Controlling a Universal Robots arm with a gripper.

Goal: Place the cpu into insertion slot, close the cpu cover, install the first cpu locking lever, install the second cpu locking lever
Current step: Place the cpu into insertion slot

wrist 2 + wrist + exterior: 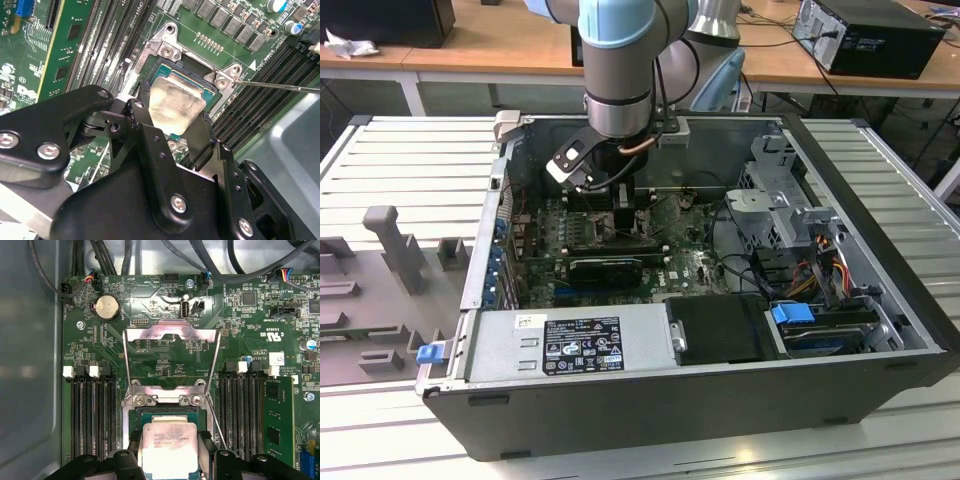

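Arm reaches down into open computer case (650, 420); gripper (617, 205) low over green motherboard (690, 265).

In both wrist views gripper (171, 117) (169, 437) straddles the cpu (175, 102) (167, 452); jaws pinch it, 1 black finger (142, 125) against each of 2 opposite edges.

Directly beneath the jaws: the insertion slot (150, 416); the cpu lies flat inside its metal rim; whether it is fully seated I cannot tell.

Beyond the fingertips: the cpu cover (170, 333) stands swung open on its hinge; board visible through its square window.

1 thin locking lever (280, 86) runs outward, unlatched, past 1 finger's side.

Banks of memory slots (85, 420) flank the jaws on both sides, parallel to the fingers' line of reach.
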